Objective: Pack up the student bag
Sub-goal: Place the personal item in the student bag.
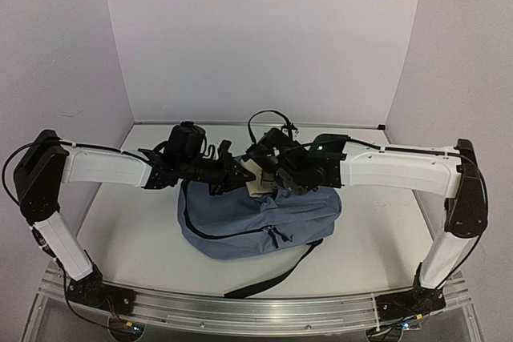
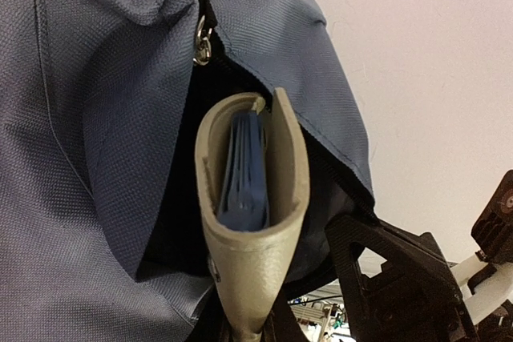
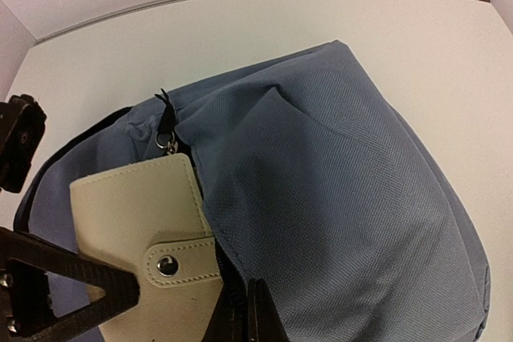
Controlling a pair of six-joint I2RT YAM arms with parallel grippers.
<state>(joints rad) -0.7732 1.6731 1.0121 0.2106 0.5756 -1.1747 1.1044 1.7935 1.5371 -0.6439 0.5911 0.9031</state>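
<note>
as left tool (image 1: 240,172) clamps smooth beige case (image 2: 290,190) in woven student bag (image 1: 256,226), right tool (image 3: 255,315) sits closed.

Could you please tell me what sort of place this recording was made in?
Probably a lab test cell rather than a home: plain white walls box in a white table, and robot arms are bolted to a metal rail.

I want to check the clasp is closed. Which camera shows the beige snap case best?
Right wrist: the beige snap case shows its flat face and snap strap at the student bag opening. Left wrist sees it edge-on; top external catches only a small pale patch.
</note>
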